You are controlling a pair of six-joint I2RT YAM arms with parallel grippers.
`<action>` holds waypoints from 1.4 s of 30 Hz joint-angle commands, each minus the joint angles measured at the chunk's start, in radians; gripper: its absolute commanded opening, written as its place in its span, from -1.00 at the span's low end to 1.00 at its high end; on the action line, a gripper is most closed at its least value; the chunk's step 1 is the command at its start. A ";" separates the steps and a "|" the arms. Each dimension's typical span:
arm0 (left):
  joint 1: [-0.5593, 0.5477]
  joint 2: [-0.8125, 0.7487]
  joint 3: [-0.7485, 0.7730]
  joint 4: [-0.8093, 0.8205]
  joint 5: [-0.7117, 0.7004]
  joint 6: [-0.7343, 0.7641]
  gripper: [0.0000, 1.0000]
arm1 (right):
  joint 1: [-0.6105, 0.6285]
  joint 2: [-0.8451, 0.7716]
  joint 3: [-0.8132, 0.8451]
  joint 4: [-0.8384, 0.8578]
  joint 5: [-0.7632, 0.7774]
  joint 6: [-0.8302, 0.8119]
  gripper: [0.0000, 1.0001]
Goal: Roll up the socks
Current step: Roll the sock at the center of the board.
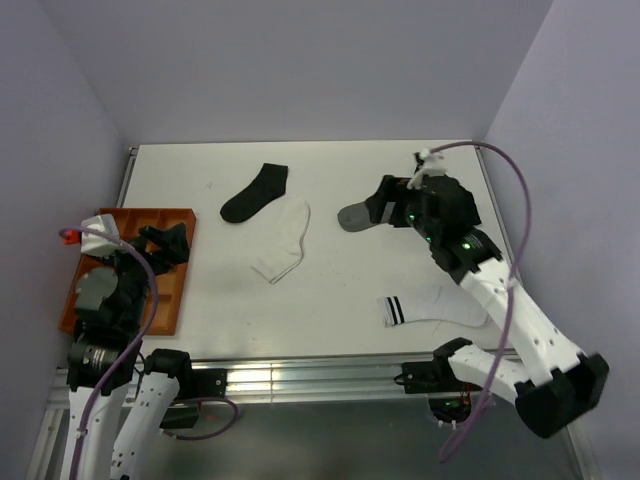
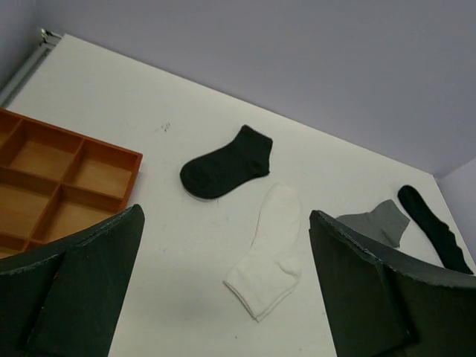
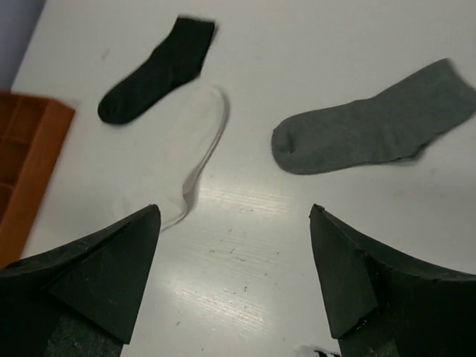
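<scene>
Five socks lay flat and unrolled on the table, none touching a gripper. A black sock [image 1: 255, 193] sat in the upper middle of the overhead view. A plain white sock [image 1: 283, 240] lay just below it, its top end close to the black one. A grey sock [image 3: 372, 123] lay right of centre, half hidden under the right arm from above. A striped sock [image 1: 430, 305], white with two black cuff bands, lay at lower right, and a second black sock at upper right. All looked soft and knitted.

The table [image 1: 330, 320] was smooth, white and faintly glossy, closed in by pale lilac walls [image 1: 300, 60]. One orange tray [image 1: 178, 270] with square compartments sat at the left edge.

The left gripper [image 2: 224, 216] hung above the tray, its fingers spread wide on nothing. The right gripper [image 3: 234, 212] hovered by the grey sock, likewise spread and bare.
</scene>
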 commanded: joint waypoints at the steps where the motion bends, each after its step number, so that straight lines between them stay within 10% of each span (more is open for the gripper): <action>1: -0.001 0.075 -0.015 0.059 0.054 -0.045 0.99 | 0.105 0.161 0.074 0.103 -0.053 -0.078 0.75; 21: 0.002 0.108 -0.170 0.182 0.088 -0.086 0.99 | 0.406 1.060 0.508 0.054 -0.056 -0.196 0.03; 42: 0.002 0.083 -0.174 0.176 0.091 -0.089 0.99 | 0.476 0.781 0.163 0.133 0.048 -0.162 0.29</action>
